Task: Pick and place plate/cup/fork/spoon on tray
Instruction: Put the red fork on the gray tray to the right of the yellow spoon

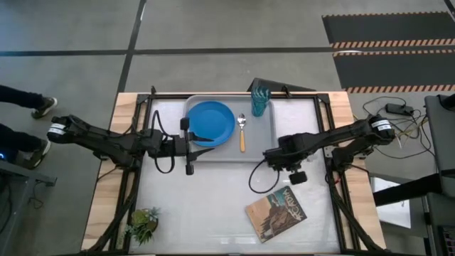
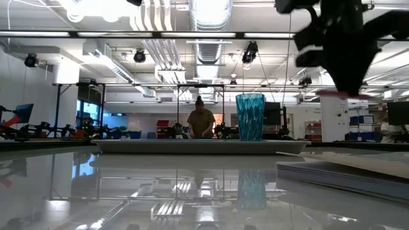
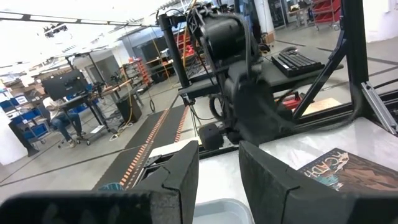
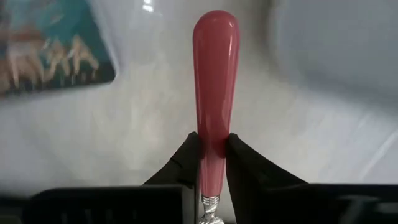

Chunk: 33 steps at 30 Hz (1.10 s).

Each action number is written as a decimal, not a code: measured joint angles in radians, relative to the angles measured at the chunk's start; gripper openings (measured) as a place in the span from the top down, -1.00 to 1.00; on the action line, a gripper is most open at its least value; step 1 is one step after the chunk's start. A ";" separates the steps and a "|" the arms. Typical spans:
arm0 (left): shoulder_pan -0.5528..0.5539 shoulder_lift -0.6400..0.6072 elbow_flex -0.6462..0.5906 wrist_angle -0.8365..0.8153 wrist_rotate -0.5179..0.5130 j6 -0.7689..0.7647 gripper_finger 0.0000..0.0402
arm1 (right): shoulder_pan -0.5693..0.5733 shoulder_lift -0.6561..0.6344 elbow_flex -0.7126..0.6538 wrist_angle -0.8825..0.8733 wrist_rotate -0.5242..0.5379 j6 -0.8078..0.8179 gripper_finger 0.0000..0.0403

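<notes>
The light-grey tray point(image 1: 274, 146) lies at the table's far middle. On it are the blue plate point(image 1: 211, 122), the orange-handled spoon point(image 1: 242, 134) and, in its far right corner, the teal cup point(image 1: 260, 99), which also shows in the low view point(image 2: 250, 117). My right gripper point(image 1: 270, 158) hovers just off the tray's near right corner, shut on the pink-handled fork point(image 4: 214, 74); its tines are hidden. My left gripper point(image 1: 188, 146) is open and empty over the tray's near left edge, beside the plate. My right gripper pinches the fork's pink handle point(image 4: 211, 163) between its two fingers, at the end next to the metal neck. The handle runs about level across the fingers, its rounded free end point(image 4: 214, 25) sticking out to one side of the fingertips. The fork is lifted clear of the table, as the low view point(image 2: 332, 94) shows.
A brown picture-cover book point(image 1: 276, 213) lies on the table near the front, right of the middle. A small potted plant point(image 1: 142, 224) stands at the near left corner. A person shows at the picture's left edge, beyond the table.
</notes>
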 joint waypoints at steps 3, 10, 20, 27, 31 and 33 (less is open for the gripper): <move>0.000 0.000 0.000 0.000 0.000 0.000 0.52 | 0.012 0.002 0.047 0.005 0.068 -0.378 0.77; 0.000 0.000 0.000 0.000 0.000 0.000 0.52 | -0.021 0.002 0.033 0.164 0.308 -0.866 0.75; 0.000 0.000 0.000 0.005 0.000 0.000 0.52 | -0.125 0.004 -0.102 0.491 0.291 -1.315 0.75; 0.000 0.000 0.000 0.003 0.000 0.000 0.52 | -0.237 0.004 -0.139 0.613 0.180 -1.446 0.74; 0.000 0.000 0.000 0.002 0.000 0.003 0.52 | -0.273 0.004 -0.156 0.670 0.128 -1.511 0.74; 0.000 0.000 0.000 0.002 0.000 0.006 0.52 | -0.283 0.004 -0.163 0.698 0.098 -1.534 0.74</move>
